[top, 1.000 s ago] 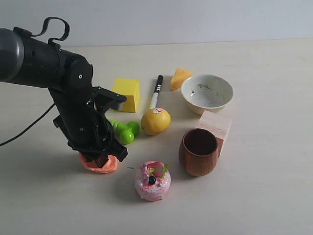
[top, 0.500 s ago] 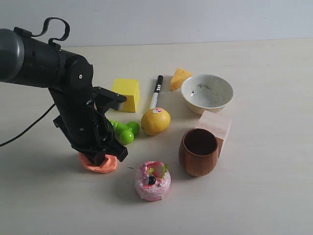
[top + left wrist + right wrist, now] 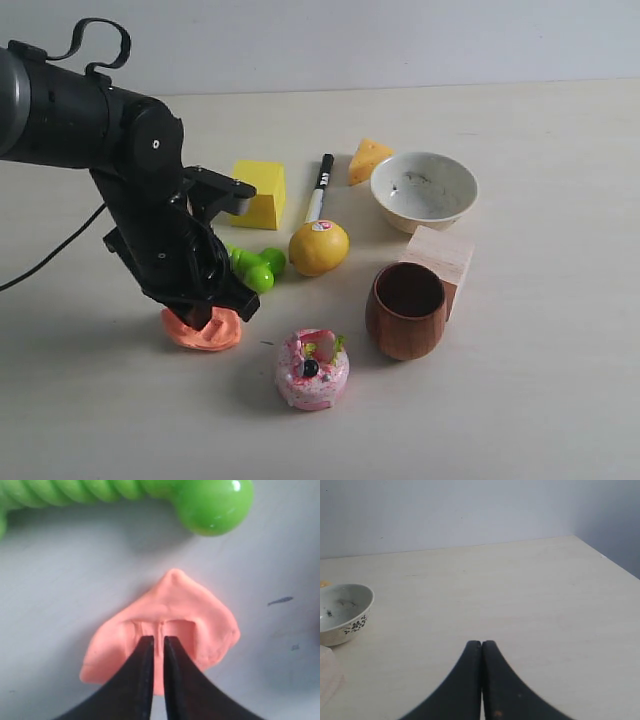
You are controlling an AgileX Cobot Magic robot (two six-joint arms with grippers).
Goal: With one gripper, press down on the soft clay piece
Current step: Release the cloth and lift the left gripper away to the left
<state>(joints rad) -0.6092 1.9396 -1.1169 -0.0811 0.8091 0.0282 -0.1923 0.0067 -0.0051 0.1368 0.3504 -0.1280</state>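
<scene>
The soft clay piece (image 3: 210, 333) is a flat salmon-orange lump on the table at the front left. In the left wrist view the clay (image 3: 195, 615) shows a squarish pressed imprint with a thin ridge down its middle. My left gripper (image 3: 198, 317) stands right over it, tips down. Its black fingers (image 3: 144, 647) are shut to a narrow slit at the imprint, and the gripper (image 3: 158, 641) holds nothing. My right gripper (image 3: 481, 644) is shut over bare table and is out of the exterior view.
A green toy (image 3: 255, 268) lies just behind the clay, close to the left arm. Around it are a yellow cube (image 3: 260, 190), lemon (image 3: 318, 247), marker (image 3: 320, 185), cheese wedge (image 3: 368, 160), white bowl (image 3: 424, 190), wooden block (image 3: 440, 255), wooden cup (image 3: 405, 310) and pink cake toy (image 3: 312, 368).
The left arm has risen a little, easing its tips up off the clay. The clay stays put, flattened. Nothing else moved.
</scene>
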